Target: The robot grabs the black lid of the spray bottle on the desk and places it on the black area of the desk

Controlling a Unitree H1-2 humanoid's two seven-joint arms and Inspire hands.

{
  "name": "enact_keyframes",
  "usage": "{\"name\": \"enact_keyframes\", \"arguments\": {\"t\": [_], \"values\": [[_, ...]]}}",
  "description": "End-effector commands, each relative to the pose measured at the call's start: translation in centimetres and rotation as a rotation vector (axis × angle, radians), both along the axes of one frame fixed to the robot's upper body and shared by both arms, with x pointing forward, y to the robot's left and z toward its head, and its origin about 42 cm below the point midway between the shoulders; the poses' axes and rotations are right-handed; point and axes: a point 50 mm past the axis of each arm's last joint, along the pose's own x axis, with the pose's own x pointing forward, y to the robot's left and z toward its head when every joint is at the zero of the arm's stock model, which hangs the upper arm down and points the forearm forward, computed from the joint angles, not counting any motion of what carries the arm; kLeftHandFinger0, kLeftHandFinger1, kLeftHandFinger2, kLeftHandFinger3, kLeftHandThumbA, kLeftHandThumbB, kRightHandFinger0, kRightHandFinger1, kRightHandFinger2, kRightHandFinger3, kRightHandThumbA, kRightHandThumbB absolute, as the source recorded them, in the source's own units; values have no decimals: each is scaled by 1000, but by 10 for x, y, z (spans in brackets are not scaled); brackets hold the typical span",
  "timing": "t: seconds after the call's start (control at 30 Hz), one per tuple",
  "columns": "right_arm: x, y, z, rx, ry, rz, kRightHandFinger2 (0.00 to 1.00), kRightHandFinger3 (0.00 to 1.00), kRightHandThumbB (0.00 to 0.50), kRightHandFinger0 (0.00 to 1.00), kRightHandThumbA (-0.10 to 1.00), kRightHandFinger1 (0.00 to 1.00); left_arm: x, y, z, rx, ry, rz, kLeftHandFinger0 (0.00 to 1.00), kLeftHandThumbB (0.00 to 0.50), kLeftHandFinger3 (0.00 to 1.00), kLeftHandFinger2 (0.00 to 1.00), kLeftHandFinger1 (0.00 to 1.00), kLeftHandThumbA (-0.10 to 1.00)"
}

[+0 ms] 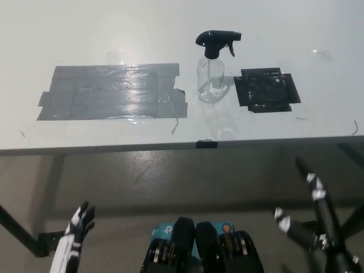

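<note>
A clear spray bottle point(211, 79) stands upright on the white desk point(170, 28), with its black trigger lid point(216, 42) on top. Right beside it, to the picture's right, lies the black area point(266, 90), a square patch of black tape. My white left hand point(77, 227) hangs low at the lower left, below the desk's front edge, fingers apart and holding nothing. My black right hand point(310, 193) is at the lower right, also below the desk edge, its fingers spread and empty. Both hands are far from the bottle.
A wide patch of grey tape point(114, 92) covers the desk left of the bottle. The desk's front edge point(170, 147) runs across the middle of the picture, with the floor and dark desk legs point(20, 230) below it.
</note>
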Motion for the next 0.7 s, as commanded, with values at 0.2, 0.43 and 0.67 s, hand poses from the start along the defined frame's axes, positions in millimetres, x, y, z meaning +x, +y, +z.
{"name": "enact_keyframes", "arguments": {"t": [0.2,0.43,0.67], "values": [[91,21,141,-397,-258,-89,1000,1000,317,1000,767,1000,35,-12,10,74,-80,-58,1000,138,1000,1000,1000,1000],[157,52,195,-593,-281,-141,1000,1000,317,1000,828,1000,26,-5,-6,126,-31,-45,1000,152,1000,1000,1000,1000],[213,86,223,-769,-195,-169,1000,1000,384,1000,1000,1000,27,-10,-2,130,-39,-58,1000,123,1000,1000,1000,1000]]}}
